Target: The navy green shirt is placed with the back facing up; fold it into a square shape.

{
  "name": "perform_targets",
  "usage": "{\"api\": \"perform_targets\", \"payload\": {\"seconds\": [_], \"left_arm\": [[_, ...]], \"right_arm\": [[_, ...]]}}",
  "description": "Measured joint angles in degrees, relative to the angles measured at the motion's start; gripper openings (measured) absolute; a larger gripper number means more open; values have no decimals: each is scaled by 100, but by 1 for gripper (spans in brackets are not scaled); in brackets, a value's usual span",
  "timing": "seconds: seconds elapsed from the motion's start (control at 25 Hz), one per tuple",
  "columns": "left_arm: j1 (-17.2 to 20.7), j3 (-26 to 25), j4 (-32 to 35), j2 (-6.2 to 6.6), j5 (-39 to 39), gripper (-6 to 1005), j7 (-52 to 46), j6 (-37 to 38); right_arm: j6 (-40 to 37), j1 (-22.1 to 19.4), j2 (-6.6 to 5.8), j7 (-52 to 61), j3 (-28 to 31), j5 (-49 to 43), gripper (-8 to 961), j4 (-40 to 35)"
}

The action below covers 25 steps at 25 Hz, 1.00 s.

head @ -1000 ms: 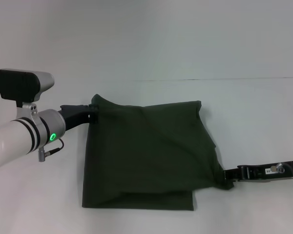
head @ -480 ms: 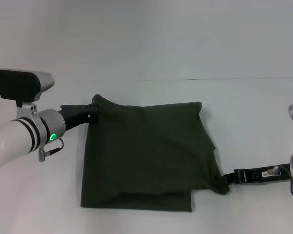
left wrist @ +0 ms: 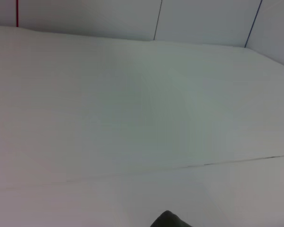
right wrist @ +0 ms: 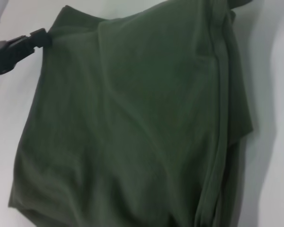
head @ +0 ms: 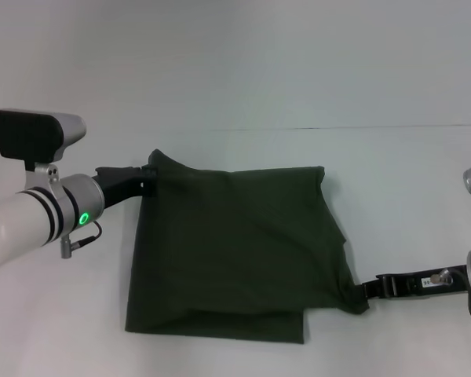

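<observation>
Near the middle of the white worktop (head: 408, 196) lies the navy green shirt (head: 235, 251), already folded to a rough rectangle. The left gripper (head: 147, 179) is clamped on its far corner toward the left edge, and the right gripper (head: 364, 291) is clamped on its near corner toward the right edge. To do this step well, I think both arms should carry their corners evenly, keeping the cloth taut, so the edges meet squarely without new wrinkles.
</observation>
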Motion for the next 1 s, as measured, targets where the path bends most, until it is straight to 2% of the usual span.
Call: {"api": "perform_targets", "payload": {"seconds": [0.28, 0.52, 1.0], "left_arm": [[6, -68, 84, 2, 0, 6, -16, 4], [14, -81, 93, -5, 0, 7, -24, -1], [30, -90, 115, -14, 18, 7, -32, 147]], "right_arm": [[-319, -143, -5, -140, 80, 31, 62, -19], [-508, -251, -59, -127, 112, 35, 85, -17], [-710, -207, -113, -156, 418, 32, 132, -64]]}}
